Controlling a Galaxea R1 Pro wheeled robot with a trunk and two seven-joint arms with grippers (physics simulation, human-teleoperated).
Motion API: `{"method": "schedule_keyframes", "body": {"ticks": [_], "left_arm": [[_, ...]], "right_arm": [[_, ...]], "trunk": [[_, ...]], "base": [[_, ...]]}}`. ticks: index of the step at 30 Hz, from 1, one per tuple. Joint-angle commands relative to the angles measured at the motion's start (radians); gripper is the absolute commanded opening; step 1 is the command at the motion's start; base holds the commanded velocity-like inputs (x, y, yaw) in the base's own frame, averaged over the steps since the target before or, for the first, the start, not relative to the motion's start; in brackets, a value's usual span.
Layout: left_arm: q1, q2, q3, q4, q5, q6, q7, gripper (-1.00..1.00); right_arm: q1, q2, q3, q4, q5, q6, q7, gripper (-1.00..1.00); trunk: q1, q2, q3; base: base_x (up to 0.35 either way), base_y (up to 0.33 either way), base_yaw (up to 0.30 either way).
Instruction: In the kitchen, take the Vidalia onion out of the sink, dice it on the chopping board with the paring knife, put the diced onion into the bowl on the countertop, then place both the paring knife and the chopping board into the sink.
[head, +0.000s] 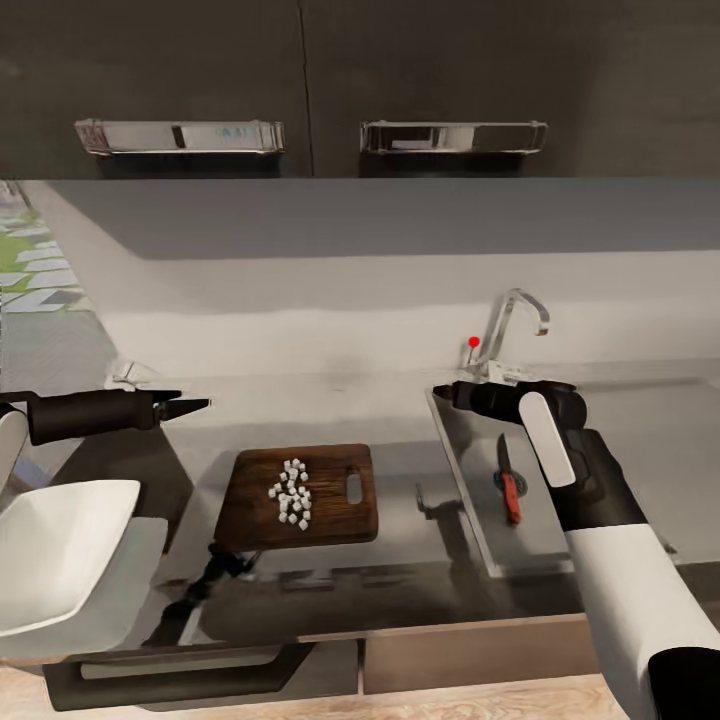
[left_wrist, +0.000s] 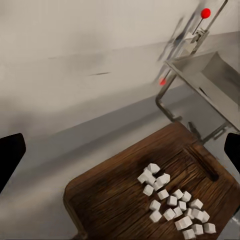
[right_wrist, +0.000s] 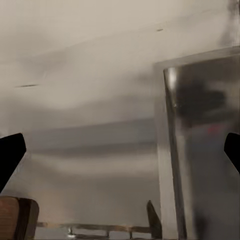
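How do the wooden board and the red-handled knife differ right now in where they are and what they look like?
The chopping board lies on the grey countertop; the paring knife already lies in the sink. The board is a broad brown slab with a handle slot; the knife is slim, with a red handle and a dark blade. The board carries white onion cubes; the knife carries nothing. Both lie flat, and no gripper holds either.

A: The head camera is looking forward and down from high up, taking in the countertop (head: 400, 400), chopping board (head: 300, 497) and sink (head: 480, 500) below the upper cabinets (head: 300, 80).

B: And the left wrist camera is hovering close above the board (left_wrist: 150, 195), facing the tap (left_wrist: 197, 32).

A: The right wrist one is sitting low, skimming the worktop beside the sink's rim (right_wrist: 161, 150). All three are sharing that sink edge.
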Motion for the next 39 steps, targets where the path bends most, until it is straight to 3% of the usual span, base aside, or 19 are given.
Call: {"method": "schedule_keyframes", "body": {"ticks": [1,14,18,23,28,39], "left_arm": [[-0.001,0.0,0.001,0.0,-0.002,0.003,-0.005,1.0],[-0.001,0.001,0.001,-0.001,-0.002,0.003,-0.005,1.0],[-0.001,0.001,0.001,-0.001,-0.002,0.003,-0.005,1.0],[-0.001,0.001,0.001,-0.001,-0.002,0.003,-0.005,1.0],[-0.001,0.001,0.001,-0.001,-0.002,0.003,-0.006,1.0],[-0.001,0.001,0.001,-0.003,-0.002,0.003,-0.005,1.0]], "right_arm": [[-0.001,-0.001,0.002,-0.001,-0.01,0.003,-0.009,1.0],[0.0,-0.001,0.011,0.002,-0.008,0.012,-0.007,1.0],[0.0,-0.001,0.031,0.005,-0.006,0.012,-0.01,1.0],[-0.001,0.005,0.092,0.054,-0.005,0.01,-0.061,1.0],[-0.001,0.008,0.097,0.131,-0.005,0.004,-0.126,1.0],[-0.002,0.044,0.099,0.196,-0.005,0.005,-0.153,1.0]], "trunk": [[0.0,-0.001,-0.001],[0.0,-0.001,-0.001],[0.0,-0.001,-0.001],[0.0,-0.001,-0.001],[0.0,-0.001,-0.001],[0.0,-0.001,-0.001]], "base": [[0.0,0.287,0.0],[-0.113,0.2,0.0],[-0.178,0.247,0.0],[-0.024,0.068,0.0],[-0.001,0.005,0.0],[0.0,0.098,0.0]]}}
